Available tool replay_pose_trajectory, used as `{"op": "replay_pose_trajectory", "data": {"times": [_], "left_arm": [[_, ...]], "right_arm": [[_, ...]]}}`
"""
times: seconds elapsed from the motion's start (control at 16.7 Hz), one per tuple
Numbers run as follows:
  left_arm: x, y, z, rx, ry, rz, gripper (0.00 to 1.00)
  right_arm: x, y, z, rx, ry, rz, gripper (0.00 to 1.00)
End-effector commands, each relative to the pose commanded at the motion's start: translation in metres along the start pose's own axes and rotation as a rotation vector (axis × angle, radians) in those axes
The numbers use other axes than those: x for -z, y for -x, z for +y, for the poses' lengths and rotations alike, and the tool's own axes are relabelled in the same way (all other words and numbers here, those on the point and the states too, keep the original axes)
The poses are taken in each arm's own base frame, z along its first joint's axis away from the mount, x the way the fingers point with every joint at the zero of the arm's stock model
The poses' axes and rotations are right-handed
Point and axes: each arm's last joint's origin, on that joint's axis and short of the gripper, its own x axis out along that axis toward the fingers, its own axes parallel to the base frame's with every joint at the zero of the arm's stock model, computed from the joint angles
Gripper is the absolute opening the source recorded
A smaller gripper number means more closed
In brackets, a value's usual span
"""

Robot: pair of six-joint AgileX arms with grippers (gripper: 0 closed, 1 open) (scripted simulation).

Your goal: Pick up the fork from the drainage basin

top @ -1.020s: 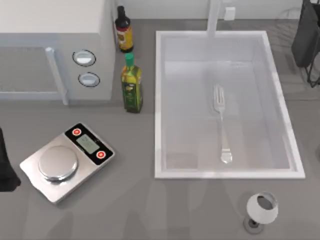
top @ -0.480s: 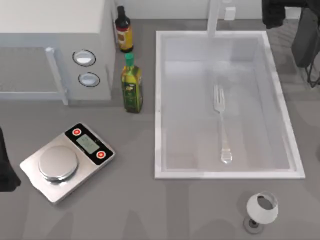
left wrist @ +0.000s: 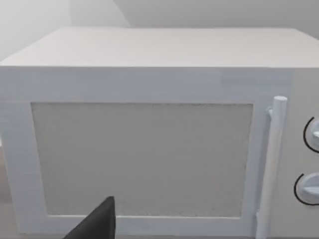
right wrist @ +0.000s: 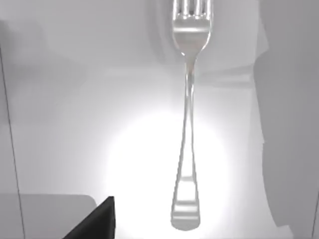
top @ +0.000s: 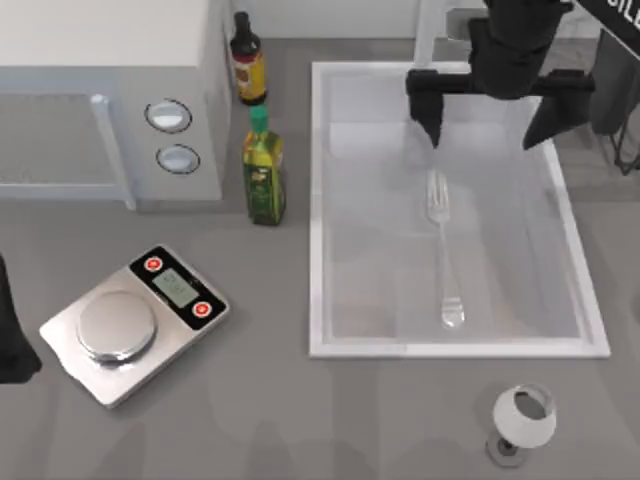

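With the right pincer (top: 490,128) released, fingers wide, above the drainage basin's (top: 458,348) far end, bring it toward the fork (top: 443,247) lying flat just ahead, straddle the slim handle, then descend and clench squarely

Even, soft light; a bright glare patch whitens the drainage basin (right wrist: 149,164) floor.
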Motion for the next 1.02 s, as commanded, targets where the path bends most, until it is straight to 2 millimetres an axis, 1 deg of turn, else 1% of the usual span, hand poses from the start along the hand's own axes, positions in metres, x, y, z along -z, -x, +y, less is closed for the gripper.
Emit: {"op": "replay_pose_trajectory", "data": {"times": [0.12, 0.24, 0.3, 0.66, 0.72, 0.84, 1.02], "left_arm": [[0.000, 0.000, 0.000, 0.000, 0.000, 0.000, 1.00], [0.000, 0.000, 0.000, 0.000, 0.000, 0.000, 1.00], [0.000, 0.000, 0.000, 0.000, 0.000, 0.000, 1.00], [0.000, 0.000, 0.000, 0.000, 0.000, 0.000, 1.00], [0.000, 0.000, 0.000, 0.000, 0.000, 0.000, 1.00], [0.000, 0.000, 0.000, 0.000, 0.000, 0.000, 1.00], [0.000, 0.000, 0.000, 0.000, 0.000, 0.000, 1.00]], "right_arm": [[-0.003, -0.022, 0.009, 0.016, -0.004, 0.053, 1.00], [-0.004, -0.036, 0.014, 0.027, -0.006, 0.085, 1.00], [-0.004, -0.039, 0.015, 0.029, -0.007, 0.092, 1.00], [-0.005, -0.041, 0.012, 0.031, -0.011, 0.095, 1.00], [-0.005, -0.046, 0.012, 0.031, -0.011, 0.097, 1.00], [-0.006, -0.063, 0.013, 0.033, -0.011, 0.100, 1.00], [-0.006, -0.104, 0.014, 0.029, -0.009, 0.092, 1.00]]}}
